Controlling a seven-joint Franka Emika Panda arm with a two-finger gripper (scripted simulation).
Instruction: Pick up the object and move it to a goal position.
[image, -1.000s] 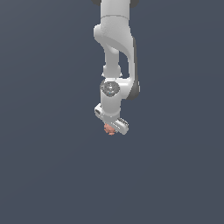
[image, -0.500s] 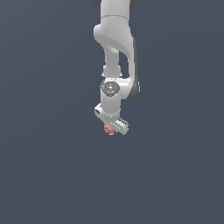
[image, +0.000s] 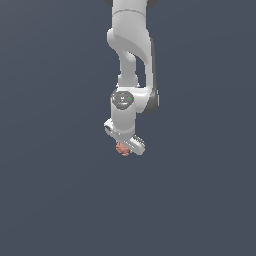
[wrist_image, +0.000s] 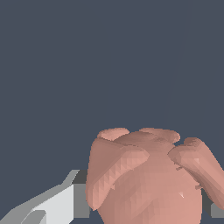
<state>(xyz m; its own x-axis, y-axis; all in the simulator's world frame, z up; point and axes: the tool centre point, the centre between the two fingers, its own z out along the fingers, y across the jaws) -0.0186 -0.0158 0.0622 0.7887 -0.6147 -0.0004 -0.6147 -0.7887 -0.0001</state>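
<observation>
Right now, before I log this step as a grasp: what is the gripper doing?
Gripper: closed on the pink lump, which sits between its fingers.

White glossy arm (image: 131, 60), rounded tube links with bulbous joints. Dark grey-black strip along one side of the forearm link. Round grey cap with dark centre on the wrist joint (image: 122, 99). Boxy white hand (image: 124, 136) with grey shading. Wrist view: one pale grey, angular finger (wrist_image: 52, 204), flat-faced, darker grey inner pad.
</observation>
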